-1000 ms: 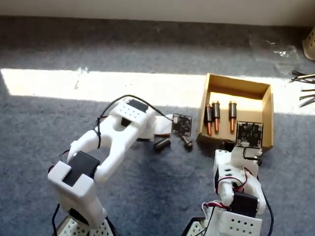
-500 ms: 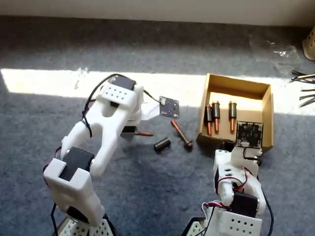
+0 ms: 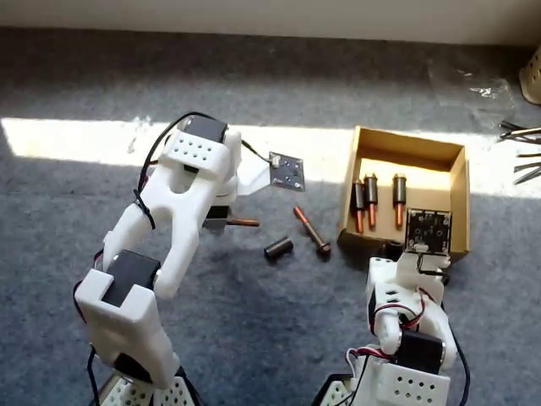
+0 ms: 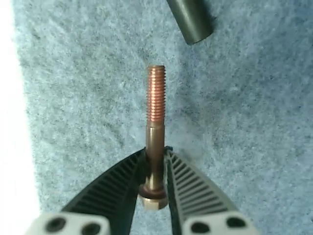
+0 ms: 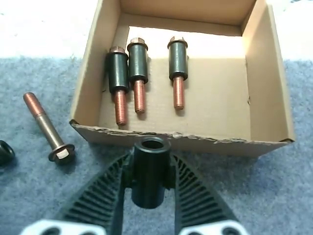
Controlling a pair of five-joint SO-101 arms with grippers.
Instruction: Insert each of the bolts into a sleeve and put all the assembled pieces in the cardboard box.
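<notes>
Left fingers (image 4: 115, 188): bolt (image 4: 156, 98); right fingers (image 5: 195, 191): sleeve (image 5: 149, 176)

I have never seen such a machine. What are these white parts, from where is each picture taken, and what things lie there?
These are two small white robot arms. Each ends in a gripper, which is a clamp with two fingers. The high view comes from a fixed camera that looks down on the left arm and the right arm. The other two pictures come from a camera on each arm's wrist, so each looks along its own gripper. The left gripper is shut on a copper-coloured bolt. The right gripper is shut on a black sleeve. On the grey carpet lie a loose bolt, a loose sleeve and a cardboard box. The box holds three assembled pieces, each a bolt in a sleeve.
</notes>
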